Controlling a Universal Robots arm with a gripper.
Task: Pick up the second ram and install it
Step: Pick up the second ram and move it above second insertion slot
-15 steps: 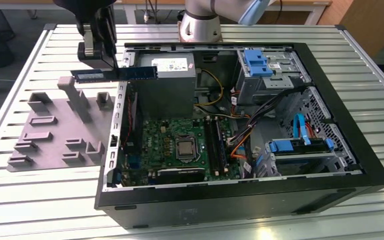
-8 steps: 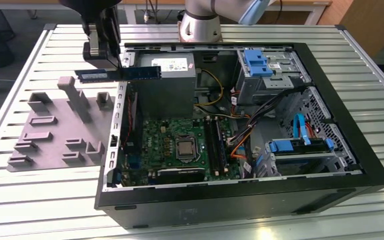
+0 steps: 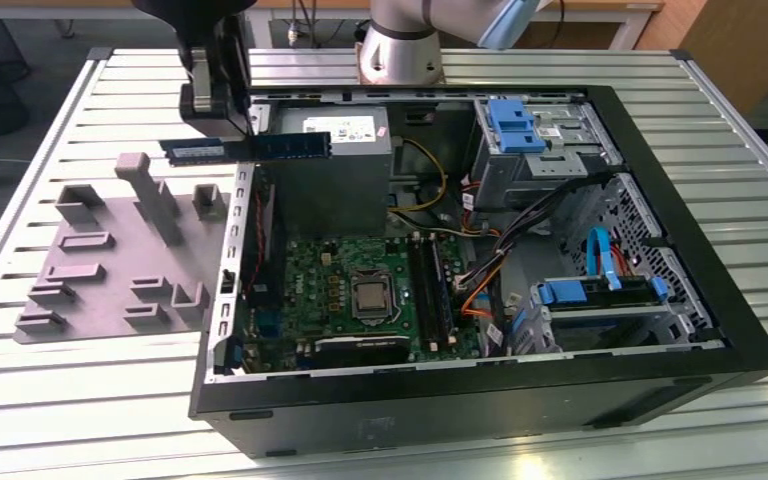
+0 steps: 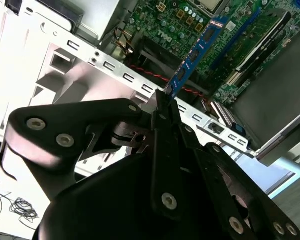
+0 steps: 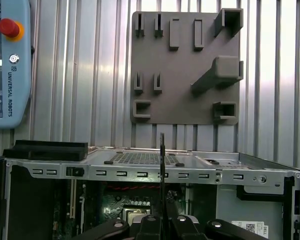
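Plainly, the jaws are closed on the second ram [image 4: 196, 52], pinching its flat faces near mid-length. In the second wrist view the blue-green stick juts out beyond them toward the motherboard [image 4: 190, 15]. In the exterior view it hangs level in the air, over the wall of the computer case [image 3: 744, 330] on that view's left, between the grey holder plate [image 3: 104, 260] and the power supply [image 3: 337, 180]. We judge that a grip on the faces leaves both long edges free, which a stick meant for a slot would need. The black memory slots [image 3: 427, 290] lie lower down and well apart from it, and for now the stick runs across their line rather than along it. The holder plate sits on the slatted counter [image 3: 91, 400] just beside the case, likely so that parts wait within a short reach of the open side. As for writing, the stick bears a pale label [image 3: 197, 152] that we cannot make out, and the power supply has a white label [image 3: 344, 128] with print too fine to tell. In the first wrist view a pendant [image 5: 7, 75] with a red button [image 5: 9, 27] lies on the counter and carries printed lettering, and a small sticker [image 5: 250, 227] sits on the case.
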